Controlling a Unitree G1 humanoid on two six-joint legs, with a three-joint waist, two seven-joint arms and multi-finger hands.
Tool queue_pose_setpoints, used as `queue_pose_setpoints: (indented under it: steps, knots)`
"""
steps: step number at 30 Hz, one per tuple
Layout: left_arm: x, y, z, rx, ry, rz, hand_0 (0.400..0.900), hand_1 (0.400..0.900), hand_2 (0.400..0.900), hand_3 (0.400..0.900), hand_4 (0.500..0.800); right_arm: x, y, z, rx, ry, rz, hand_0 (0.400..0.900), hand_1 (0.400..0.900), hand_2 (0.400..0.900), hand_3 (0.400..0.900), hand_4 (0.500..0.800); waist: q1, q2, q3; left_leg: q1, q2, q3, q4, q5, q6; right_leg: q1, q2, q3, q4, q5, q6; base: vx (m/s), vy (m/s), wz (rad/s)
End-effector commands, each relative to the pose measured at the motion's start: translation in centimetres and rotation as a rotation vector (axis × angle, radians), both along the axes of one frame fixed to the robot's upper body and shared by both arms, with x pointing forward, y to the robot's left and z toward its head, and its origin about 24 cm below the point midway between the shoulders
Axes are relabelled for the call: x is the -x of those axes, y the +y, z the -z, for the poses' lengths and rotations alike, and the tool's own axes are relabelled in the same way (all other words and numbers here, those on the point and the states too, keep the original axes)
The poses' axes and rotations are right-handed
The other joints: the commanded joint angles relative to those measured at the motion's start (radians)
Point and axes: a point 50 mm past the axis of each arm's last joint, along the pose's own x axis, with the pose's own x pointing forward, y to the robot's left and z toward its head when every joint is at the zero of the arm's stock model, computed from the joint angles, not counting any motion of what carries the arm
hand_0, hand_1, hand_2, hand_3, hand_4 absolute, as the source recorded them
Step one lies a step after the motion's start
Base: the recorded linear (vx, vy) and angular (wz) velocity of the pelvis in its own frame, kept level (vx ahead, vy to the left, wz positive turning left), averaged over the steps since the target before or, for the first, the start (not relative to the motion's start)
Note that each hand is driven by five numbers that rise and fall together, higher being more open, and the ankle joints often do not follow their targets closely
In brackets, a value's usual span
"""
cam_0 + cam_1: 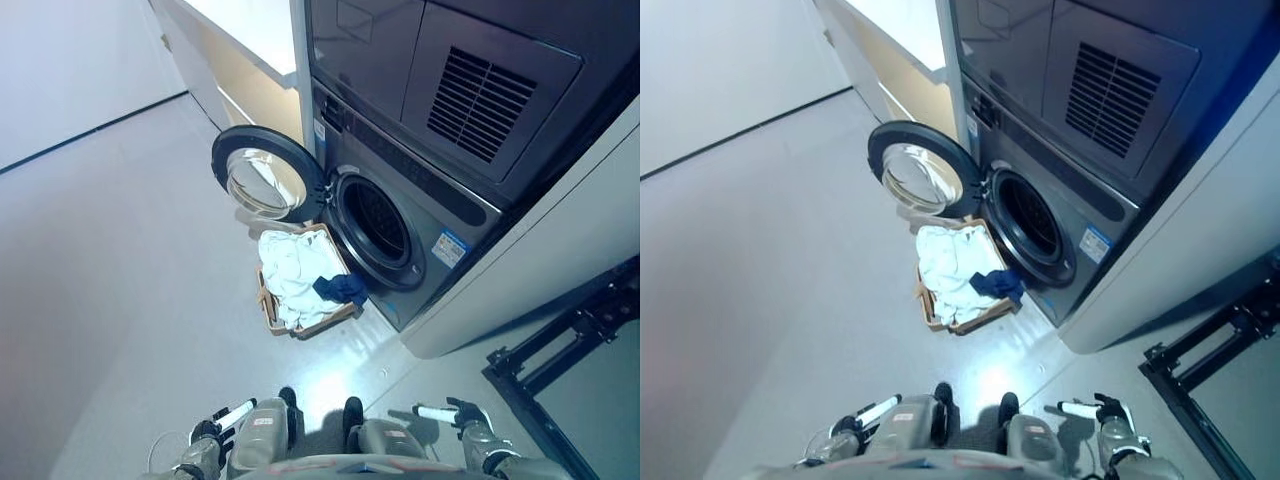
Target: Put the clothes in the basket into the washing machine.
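A brown wicker basket (268,313) stands on the floor in front of the washing machine (435,205). White clothes (290,265) fill it, and a dark blue garment (342,288) hangs over its right edge near the drum. The machine's round door (262,175) is swung open to the left, and the drum opening (378,222) looks dark inside. My left hand (222,424) shows at the bottom left and my right hand (455,413) at the bottom right, both far from the basket, fingers straight, holding nothing.
A dark dryer unit with a vent grille (480,95) sits stacked above the washer. A pale cabinet (240,60) stands to the machine's left. A black metal frame (570,345) rests on the floor at the right. Grey floor (110,260) stretches to the left.
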Motion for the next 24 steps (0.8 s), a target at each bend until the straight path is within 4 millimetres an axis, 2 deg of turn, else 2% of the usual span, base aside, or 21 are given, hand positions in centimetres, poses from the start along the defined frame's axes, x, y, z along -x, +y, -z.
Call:
queue_pose_setpoints:
  steps: [1, 2, 3, 5, 9, 12, 13, 16, 19, 21, 24]
  knots:
    - [1.4, 0.1, 0.3, -0.024, 0.028, -0.036, 0.9, 0.9, 0.9, 0.9, 0.8, -1.7, -1.1, -1.0, 0.056, -0.077, -0.01, 0.9, 0.9, 0.9, 0.9, 0.8, 0.007, 0.034, -0.018, -0.074, -0.006, -0.012, -0.102, 0.074, 0.06, 0.143, 0.038, 0.013, 0.005, -0.182, 0.104, 0.18, 0.104, -0.03]
    - [1.4, 0.1, 0.3, -0.025, 0.028, -0.036, 0.9, 0.9, 0.9, 0.9, 0.8, -1.7, -1.1, -1.0, 0.056, -0.076, -0.01, 0.9, 0.9, 0.9, 0.9, 0.8, 0.008, 0.033, -0.016, -0.069, -0.006, -0.01, -0.107, 0.076, 0.06, 0.146, 0.037, 0.015, 0.003, -0.181, 0.104, 0.35, 0.194, -0.13]
    - [2.0, 0.1, 0.4, -0.023, 0.048, -0.04, 0.9, 0.9, 0.9, 0.9, 0.8, -1.4, -0.8, -0.8, 0.043, -0.069, -0.012, 0.9, 0.9, 0.9, 0.9, 0.8, 0.006, 0.026, -0.035, -0.051, 0.017, 0.031, -0.141, 0.075, 0.062, 0.19, 0.035, 0.023, -0.027, -0.189, 0.115, 0.37, 0.212, -0.23]
    - [1.9, 0.3, 0.3, -0.033, 0.047, -0.03, 0.9, 0.9, 0.9, 0.9, 0.8, -1.4, -0.2, -0.6, 0.029, -0.066, -0.014, 0.9, 0.9, 0.9, 0.9, 0.8, 0.014, 0.013, -0.051, -0.025, 0.018, 0.041, -0.148, 0.104, 0.066, 0.211, 0.017, 0.027, -0.049, -0.187, 0.123, 0.42, 0.289, -0.26]
    - [0.7, 0.8, 0.0, -0.052, 0.009, -0.014, 0.9, 0.9, 0.9, 0.9, 0.8, -2.1, 1.0, -0.5, -0.003, -0.084, -0.035, 0.9, 0.9, 0.9, 0.9, 0.8, 0.039, -0.035, -0.075, -0.06, -0.007, 0.072, -0.037, 0.024, 0.112, 0.192, -0.041, 0.055, -0.06, -0.173, 0.163, 0.29, 0.294, -0.29]
    - [-0.2, 1.4, -0.4, -0.067, -0.016, -0.014, 0.9, 0.9, 0.9, 0.9, 0.8, -2.8, 1.4, -0.7, -0.016, -0.105, -0.039, 0.9, 0.9, 0.9, 0.9, 0.8, 0.048, -0.058, -0.083, -0.086, -0.021, 0.08, 0.02, -0.026, 0.139, 0.171, -0.064, 0.062, -0.044, -0.162, 0.186, 0.19, 0.233, -0.11]
    - [-0.8, 1.8, -0.6, -0.081, -0.031, -0.005, 0.9, 0.9, 0.9, 0.9, 0.8, -3.4, 1.9, -0.9, -0.031, -0.133, -0.027, 0.9, 0.9, 0.9, 0.9, 0.8, 0.052, -0.073, -0.085, -0.09, -0.032, 0.082, 0.054, -0.063, 0.158, 0.151, -0.08, 0.065, -0.004, -0.145, 0.204, 0.31, 0.393, -0.14]
    - [-1.7, 2.8, -1.1, -0.112, -0.05, 0.006, 0.9, 0.9, 0.9, 0.9, 0.8, -4.8, 2.7, -1.3, -0.055, -0.19, -0.035, 0.9, 0.9, 0.9, 0.9, 0.8, 0.054, -0.085, -0.079, -0.068, -0.04, 0.082, 0.051, -0.1, 0.184, 0.074, -0.097, 0.073, 0.145, -0.054, 0.23, 0.19, 0.294, -0.08]
    - [-2.8, 3.9, -1.7, -0.147, -0.071, 0.019, 0.9, 0.9, 0.9, 0.9, 0.8, -6.3, 3.8, -2.0, -0.071, -0.25, -0.07, 0.9, 0.9, 0.9, 0.9, 0.8, 0.039, -0.082, -0.048, -0.024, -0.046, 0.077, 0.026, -0.11, 0.208, -0.035, -0.115, 0.066, 0.349, 0.054, 0.228, 0.08, 0.241, 0.01]
    - [-3.3, 4.5, -2.1, -0.168, -0.085, 0.012, 0.9, 0.9, 0.9, 0.9, 0.8, -7.3, 4.7, -2.3, -0.078, -0.282, -0.113, 0.9, 0.9, 0.9, 0.9, 0.8, 0.032, -0.071, -0.028, 0.007, -0.042, 0.073, 0.012, -0.121, 0.216, -0.085, -0.127, 0.045, 0.409, 0.054, 0.21, 0.08, 0.192, -0.03]
    - [-4.2, 4.9, -2.5, -0.182, -0.104, 0.002, 0.9, 0.9, 0.9, 0.9, 0.8, -8.9, 5.6, -3.3, -0.071, -0.333, -0.182, 0.9, 0.9, 0.9, 0.9, 0.8, 0.022, -0.061, -0.001, 0.031, -0.039, 0.068, -0.008, -0.112, 0.211, -0.144, -0.089, 0.045, 0.363, 0.009, 0.192, 0.05, 0.091, 0.04]
